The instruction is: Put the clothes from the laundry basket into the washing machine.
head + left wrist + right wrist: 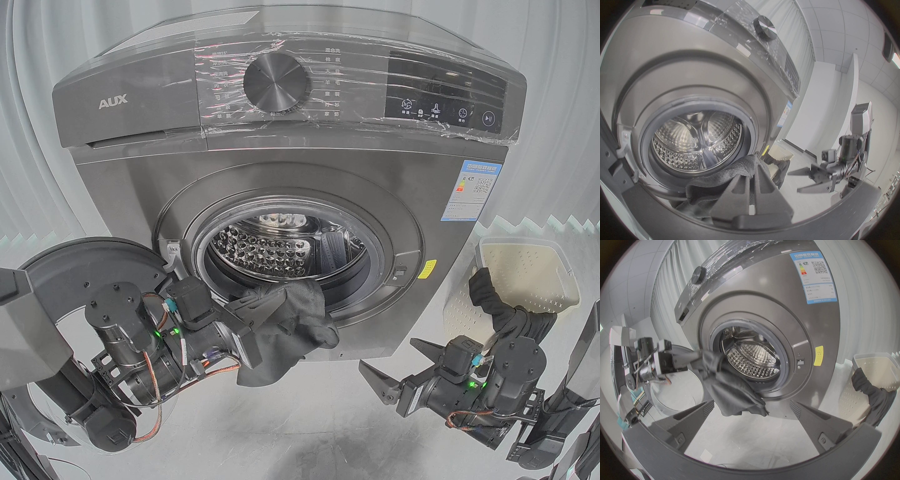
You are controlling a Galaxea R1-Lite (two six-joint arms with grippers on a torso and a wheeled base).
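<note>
Left gripper: fingers clamped on limp dark-grey cloth garment at grey metal washing machine door rim. Right gripper: fingers apart, before the machine. Garment judged soft, light; grip bunched folds.

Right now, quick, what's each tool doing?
Left tool: closed on the dark garment.
Right tool: open, holding nothing.

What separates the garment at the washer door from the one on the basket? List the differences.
The door garment is clamped in the left end effector, hanging at the washing machine's opening; the basket garment drapes over the laundry basket's rim, ungripped. The door garment hangs broad; the basket garment is bunched narrow. Both are dark fabric.
</note>
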